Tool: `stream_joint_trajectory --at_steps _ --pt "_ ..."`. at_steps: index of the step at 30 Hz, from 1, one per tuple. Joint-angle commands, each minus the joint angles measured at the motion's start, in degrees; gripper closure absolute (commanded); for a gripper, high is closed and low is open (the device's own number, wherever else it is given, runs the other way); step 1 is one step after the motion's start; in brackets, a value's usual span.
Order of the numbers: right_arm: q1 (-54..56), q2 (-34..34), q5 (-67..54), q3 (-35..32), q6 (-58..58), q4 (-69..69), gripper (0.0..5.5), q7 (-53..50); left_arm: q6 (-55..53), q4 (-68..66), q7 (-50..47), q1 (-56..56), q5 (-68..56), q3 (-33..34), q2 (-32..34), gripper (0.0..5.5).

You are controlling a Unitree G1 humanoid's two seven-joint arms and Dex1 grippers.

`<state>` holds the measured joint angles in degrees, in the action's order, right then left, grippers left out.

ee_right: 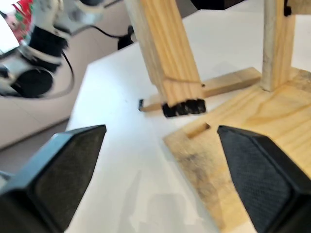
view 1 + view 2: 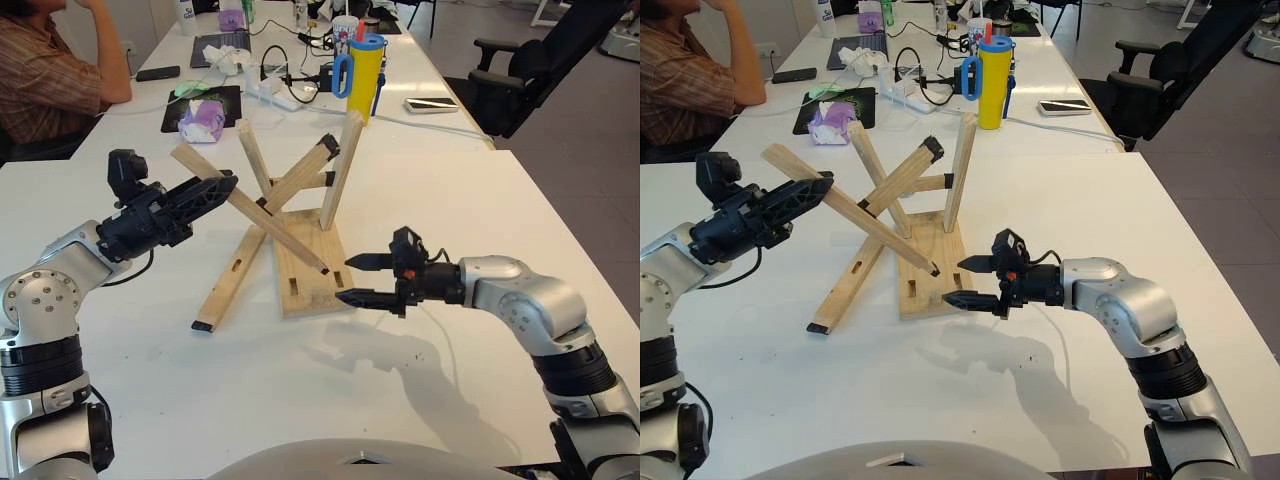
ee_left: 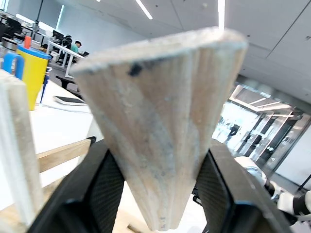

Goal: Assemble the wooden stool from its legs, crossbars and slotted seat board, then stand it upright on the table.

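Note:
The slotted seat board (image 2: 305, 268) lies flat on the white table. Two legs stand upright on its far corners, and the leg I hold and its crossbar lean over it. A further leg (image 2: 228, 285) rests slanted on the table to the board's left. My left gripper (image 2: 215, 190) is shut on the upper part of a long leg (image 2: 275, 232), whose black-tipped lower end hovers over the board near a slot (image 1: 197, 130). In the left wrist view that leg (image 3: 160, 121) sits clamped between the fingers (image 3: 95, 194). My right gripper (image 2: 360, 280) is open, empty, just right of the board's near corner.
A yellow bottle (image 2: 365, 72) with a blue handle, a phone (image 2: 430, 104), cables and a purple tissue pack (image 2: 203, 120) lie at the far end of the table. A seated person is at the far left. Bare table surface lies in front of the board.

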<state>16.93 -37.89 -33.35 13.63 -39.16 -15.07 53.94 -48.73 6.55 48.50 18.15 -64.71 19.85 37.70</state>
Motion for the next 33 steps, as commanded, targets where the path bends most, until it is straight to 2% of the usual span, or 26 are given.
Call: stream_joint_trajectory --at_steps 1,6,13,33 --pt "-1.0 0.9 13.5 7.3 12.8 4.9 1.26 -0.6 3.6 -1.5 3.5 0.9 5.1 -0.6 2.5 3.48" --pt "-1.1 5.1 23.2 12.4 21.4 11.0 1.26 -2.9 7.7 -2.7 7.0 1.7 10.9 -3.0 2.8 3.48" --pt "-1.1 7.1 28.1 12.3 24.0 15.8 1.26 -4.0 10.6 -3.2 11.7 0.6 16.4 -6.1 3.4 3.48" --pt "-1.4 7.6 30.0 12.9 23.5 17.1 1.26 -1.4 12.1 -3.2 16.9 2.9 23.0 -12.3 3.9 3.48"
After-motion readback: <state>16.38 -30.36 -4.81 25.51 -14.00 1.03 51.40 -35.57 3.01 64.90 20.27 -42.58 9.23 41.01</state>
